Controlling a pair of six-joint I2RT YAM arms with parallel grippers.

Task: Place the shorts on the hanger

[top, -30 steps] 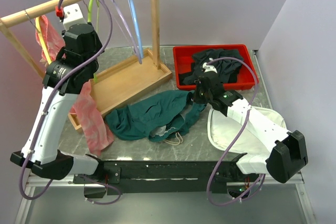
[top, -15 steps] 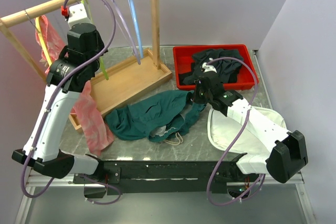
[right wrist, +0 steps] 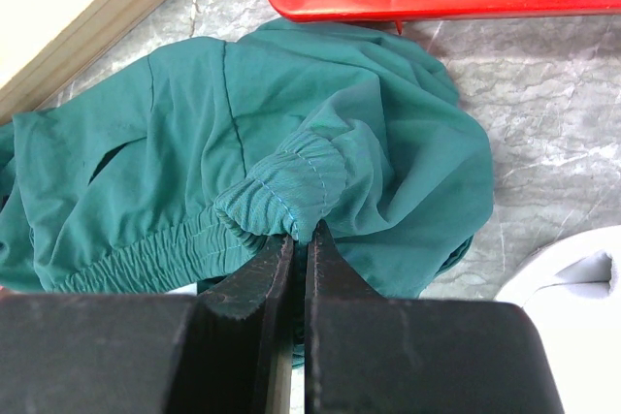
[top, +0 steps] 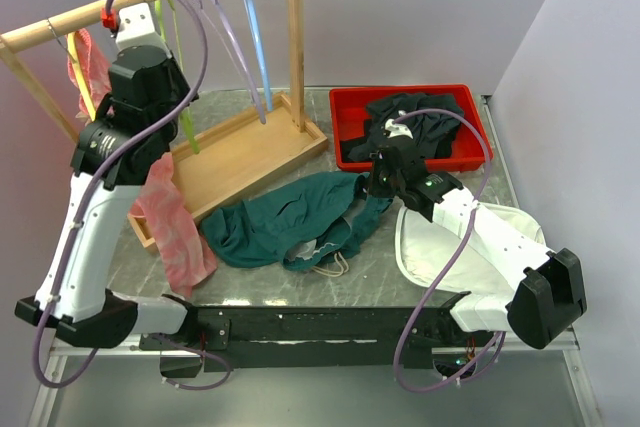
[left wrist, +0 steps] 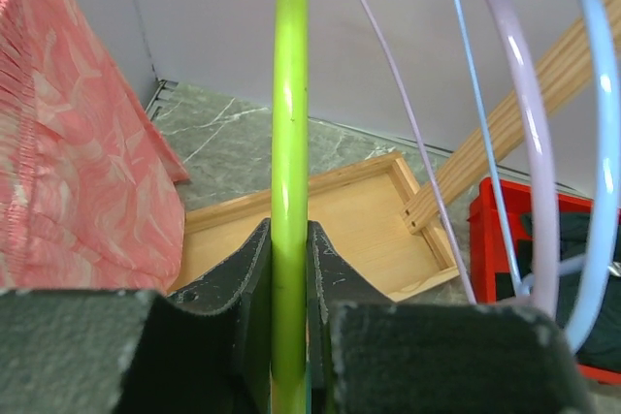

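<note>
The left gripper point(left wrist: 289, 244) is shown pressed shut on the hanger point(left wrist: 289, 84), whose lime-green shaft is pinched high up beside the rail of the wooden rack point(top: 296, 47). The hanger's long axis runs near-upright, slanting down toward the rack's tray base. Whether its hook sits on the rail cannot be told. The right gripper point(right wrist: 299, 239) is clamped on a bunched fold of elastic waistband of the shorts point(right wrist: 175, 133), which are spread on the table point(top: 250, 282) in front of the rack's base, low down and well apart from the hanger. The shorts are judged the right arm's to lift and the hanger the left's to lower. The coming move is expected to turn on closing that high-to-low gap.
</note>
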